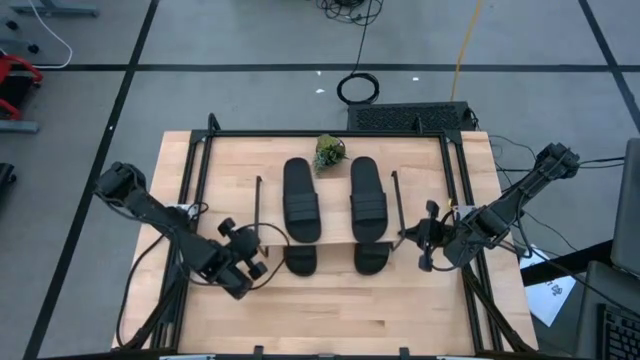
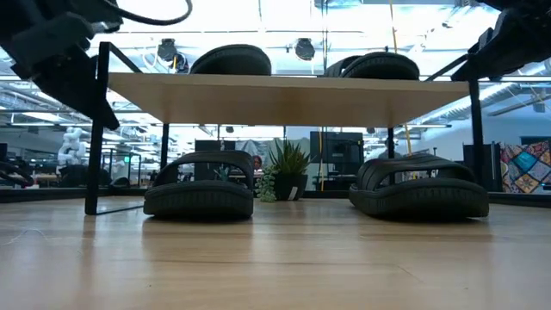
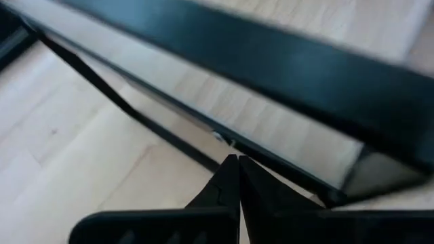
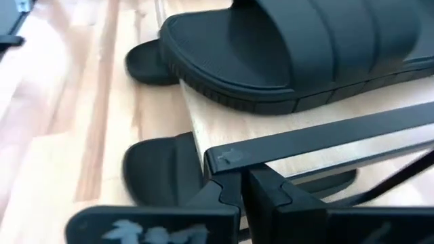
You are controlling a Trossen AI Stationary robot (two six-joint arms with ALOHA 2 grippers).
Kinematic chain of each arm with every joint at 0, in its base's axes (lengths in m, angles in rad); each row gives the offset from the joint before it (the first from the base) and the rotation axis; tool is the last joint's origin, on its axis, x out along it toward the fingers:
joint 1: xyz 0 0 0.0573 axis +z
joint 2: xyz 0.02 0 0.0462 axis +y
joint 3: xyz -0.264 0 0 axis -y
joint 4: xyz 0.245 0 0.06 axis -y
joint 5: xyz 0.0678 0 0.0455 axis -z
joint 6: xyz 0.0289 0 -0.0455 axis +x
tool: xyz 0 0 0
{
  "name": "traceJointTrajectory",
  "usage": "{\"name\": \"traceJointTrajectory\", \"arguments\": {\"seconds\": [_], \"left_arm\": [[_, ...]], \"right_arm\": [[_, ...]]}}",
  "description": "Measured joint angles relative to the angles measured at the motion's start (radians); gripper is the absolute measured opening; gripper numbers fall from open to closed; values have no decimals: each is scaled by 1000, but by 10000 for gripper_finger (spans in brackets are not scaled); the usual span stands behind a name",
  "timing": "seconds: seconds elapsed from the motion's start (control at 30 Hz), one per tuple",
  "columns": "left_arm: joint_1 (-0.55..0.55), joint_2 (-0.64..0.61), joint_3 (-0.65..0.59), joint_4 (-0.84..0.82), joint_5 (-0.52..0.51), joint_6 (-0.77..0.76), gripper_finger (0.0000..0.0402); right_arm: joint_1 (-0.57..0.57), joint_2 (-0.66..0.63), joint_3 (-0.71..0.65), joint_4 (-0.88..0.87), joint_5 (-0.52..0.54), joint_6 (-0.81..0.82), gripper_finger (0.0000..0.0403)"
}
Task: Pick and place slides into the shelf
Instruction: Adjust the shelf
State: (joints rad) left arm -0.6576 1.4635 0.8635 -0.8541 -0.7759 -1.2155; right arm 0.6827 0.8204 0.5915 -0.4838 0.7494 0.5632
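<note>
Both pincers hang closed and empty at the shelf (image 1: 330, 242) ends: left pincer (image 1: 262, 254) angled in from the left, right pincer (image 1: 408, 238) from the right. Two slides (image 1: 301, 200) lie on top, two slides (image 2: 199, 188) beneath on the desk (image 1: 350, 310), long axes front-to-back.

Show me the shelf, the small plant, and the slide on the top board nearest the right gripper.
shelf (image 1: 335, 232): high view, bare strip of top board between the slides.
small plant (image 1: 328, 152): high view, its leaves.
slide (image 1: 368, 200): high view, its ribbed strap.
</note>
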Motion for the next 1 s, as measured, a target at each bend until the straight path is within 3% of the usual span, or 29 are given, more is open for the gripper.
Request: {"name": "traceJointTrajectory", "arguments": {"seconds": [0.1, 0.3, 0.73, 1.0], "left_arm": [[38, 2, 0, 30, 59, 40, 1], [69, 3, 0, 61, 69, 95, 0], [17, 3, -1, 180, 87, 166, 0], [1, 3, 3, 78, 86, 112, 0]], "right_arm": [[2, 0, 0, 3, -31, 0, 0], [46, 1, 0, 40, -61, -7, 0], [87, 0, -1, 24, -45, 51, 0], [84, 1, 0, 16, -36, 40, 0]]}}
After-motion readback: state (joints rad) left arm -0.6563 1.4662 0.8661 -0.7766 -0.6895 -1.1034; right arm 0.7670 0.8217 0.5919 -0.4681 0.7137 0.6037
